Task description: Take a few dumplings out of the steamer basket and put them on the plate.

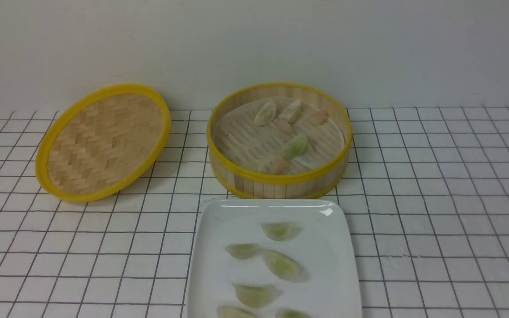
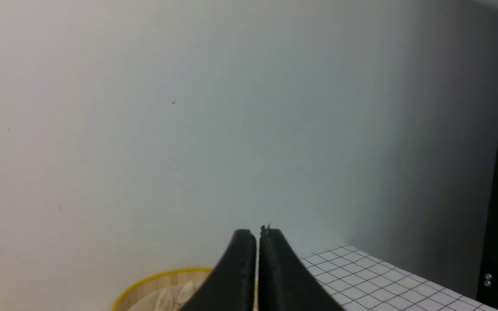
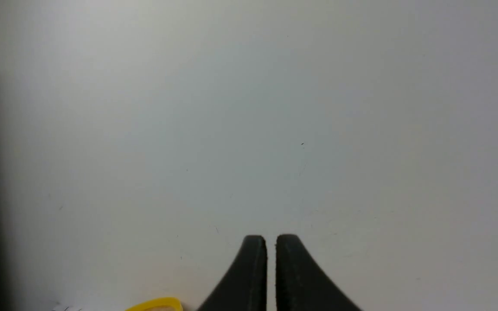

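Nearest robot, plate (image 1: 219,221) w/ dumplings (image 1: 281,264) cut off; L gripper (image 2: 257,231), R gripper (image 3: 271,237) closed.

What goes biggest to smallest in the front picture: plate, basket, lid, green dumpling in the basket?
1. The plate, though it is nearest the camera and cut off, so unsure.
2. The steamer basket and the lid look about alike.
3. The green dumpling, smallest by far.
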You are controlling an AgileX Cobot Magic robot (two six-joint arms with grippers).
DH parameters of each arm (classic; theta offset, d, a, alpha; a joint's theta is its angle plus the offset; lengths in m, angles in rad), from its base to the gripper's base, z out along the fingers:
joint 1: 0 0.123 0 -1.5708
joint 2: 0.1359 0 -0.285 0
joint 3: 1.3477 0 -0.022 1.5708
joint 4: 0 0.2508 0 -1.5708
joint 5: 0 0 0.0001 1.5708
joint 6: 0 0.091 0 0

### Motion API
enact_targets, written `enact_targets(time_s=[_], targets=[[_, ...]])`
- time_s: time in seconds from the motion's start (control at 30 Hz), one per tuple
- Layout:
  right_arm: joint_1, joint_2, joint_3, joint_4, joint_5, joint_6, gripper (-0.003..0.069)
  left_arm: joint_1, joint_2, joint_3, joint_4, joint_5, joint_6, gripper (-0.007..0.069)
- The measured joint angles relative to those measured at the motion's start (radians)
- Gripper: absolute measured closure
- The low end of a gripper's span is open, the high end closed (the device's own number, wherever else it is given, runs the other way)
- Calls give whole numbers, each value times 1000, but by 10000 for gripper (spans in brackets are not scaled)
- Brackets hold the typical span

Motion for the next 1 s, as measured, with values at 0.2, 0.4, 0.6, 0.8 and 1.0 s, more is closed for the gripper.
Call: enact_targets(time_s=[0.2,0.4,0.6,0.8,1.0], targets=[[0,0,7,-1,0,0,636,18,0,124,6,-89,29,631],[0,0,10,-1,0,0,636,230,0,342,-48,-160,147,631],[0,0,10,-3,0,0,636,515,0,517,-59,-164,120,631],[0,0,10,-3,0,0,636,609,0,526,-60,-92,130,631],[0,0,10,-3,0,0,636,611,0,528,-66,15,184,631]])
